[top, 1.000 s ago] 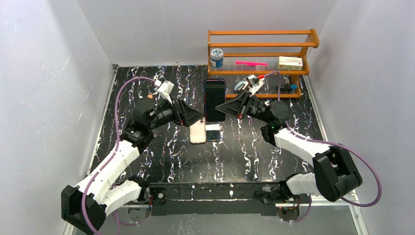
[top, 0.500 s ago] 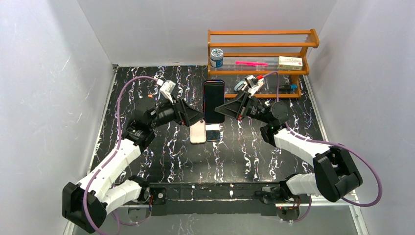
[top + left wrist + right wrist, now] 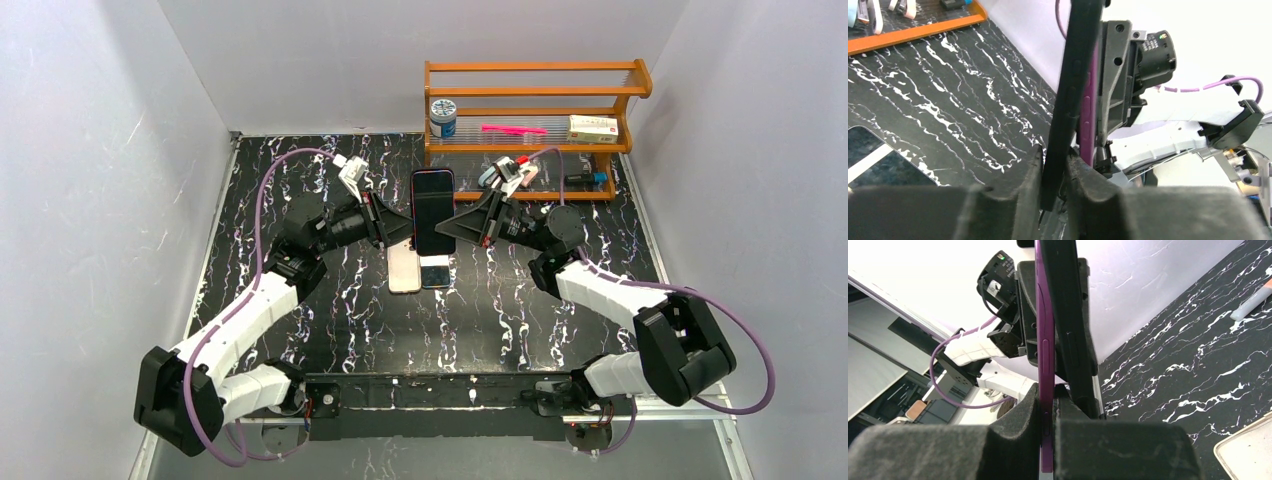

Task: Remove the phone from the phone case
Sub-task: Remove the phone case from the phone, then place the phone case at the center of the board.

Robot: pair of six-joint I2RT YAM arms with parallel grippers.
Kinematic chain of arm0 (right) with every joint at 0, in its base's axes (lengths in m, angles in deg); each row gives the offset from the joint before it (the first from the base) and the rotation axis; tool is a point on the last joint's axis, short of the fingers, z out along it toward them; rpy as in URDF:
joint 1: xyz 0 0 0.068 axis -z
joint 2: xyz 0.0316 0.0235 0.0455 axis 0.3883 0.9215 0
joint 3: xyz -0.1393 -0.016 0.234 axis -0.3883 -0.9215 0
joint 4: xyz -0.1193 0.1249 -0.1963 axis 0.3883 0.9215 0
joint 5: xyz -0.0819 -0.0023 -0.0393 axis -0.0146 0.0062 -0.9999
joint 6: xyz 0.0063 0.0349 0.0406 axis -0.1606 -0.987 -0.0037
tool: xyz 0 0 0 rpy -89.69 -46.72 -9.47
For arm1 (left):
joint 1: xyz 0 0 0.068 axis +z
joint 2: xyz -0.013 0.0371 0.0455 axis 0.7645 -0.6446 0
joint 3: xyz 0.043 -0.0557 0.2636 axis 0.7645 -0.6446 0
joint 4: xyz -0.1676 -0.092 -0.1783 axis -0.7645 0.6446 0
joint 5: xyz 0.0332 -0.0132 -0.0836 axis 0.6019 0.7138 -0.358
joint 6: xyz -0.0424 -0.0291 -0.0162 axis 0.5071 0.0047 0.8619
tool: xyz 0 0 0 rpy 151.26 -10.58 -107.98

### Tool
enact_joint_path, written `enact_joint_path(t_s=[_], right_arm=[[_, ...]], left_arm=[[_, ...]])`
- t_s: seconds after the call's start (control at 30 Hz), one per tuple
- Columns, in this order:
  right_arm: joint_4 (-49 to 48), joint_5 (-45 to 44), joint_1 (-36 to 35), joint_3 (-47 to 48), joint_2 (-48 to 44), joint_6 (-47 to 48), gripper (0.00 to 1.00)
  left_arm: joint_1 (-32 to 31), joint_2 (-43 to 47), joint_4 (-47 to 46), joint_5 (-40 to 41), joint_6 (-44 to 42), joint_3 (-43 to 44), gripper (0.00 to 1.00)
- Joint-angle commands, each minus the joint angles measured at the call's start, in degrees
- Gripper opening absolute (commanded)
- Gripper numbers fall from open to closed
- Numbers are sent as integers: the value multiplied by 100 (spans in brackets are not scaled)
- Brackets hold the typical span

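Since a second ago my left end effector (image 3: 405, 228) has gone from wide open to clamped on the phone (image 3: 432, 210), and that arm has swung in closer to the middle of the worktop (image 3: 330, 320). The phone has also drifted a little to the left and sits slightly farther from the rack (image 3: 530, 95) than before. My right end effector (image 3: 450, 225) has kept its fingers pressed tight the whole time.

The phone hangs in the air between my two wrists, above the centre of the worktop, with its dark screen facing up toward the overhead camera. In the left wrist view my fingers pinch the black edge of the phone body, and the purple case (image 3: 1087, 115) stands just beside it on the far side. In the right wrist view it is the thin purple edge of the case that sits between my right fingers, with the black phone lying against it just beyond. From the edge views, phone and case look slightly offset from each other. I cannot tell how far they have come apart.

Below the held phone, two other handsets lie flat on the worktop side by side: a pale pink one (image 3: 404, 268) and a smaller dark one (image 3: 435, 270). The wooden rack at the back holds a jar (image 3: 442, 117) and a small box (image 3: 593, 127).
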Motion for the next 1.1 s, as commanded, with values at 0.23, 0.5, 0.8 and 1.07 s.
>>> enact_joint_path(t_s=[0.23, 0.5, 0.8, 1.07], right_arm=[[-202, 372, -199, -297, -55, 52, 1], [886, 677, -309, -477, -171, 541, 1], [2736, 282, -183, -391, -633, 1763, 1], [4639, -268, 707, -67, -572, 2928, 1]], left_arm=[[-11, 20, -442, 660, 20, 277, 0], [-2, -3, -163, 1366, -265, 248, 0], [15, -45, 1994, 2431, -1317, 673, 0], [552, -374, 4222, 3229, -1951, 881, 0]])
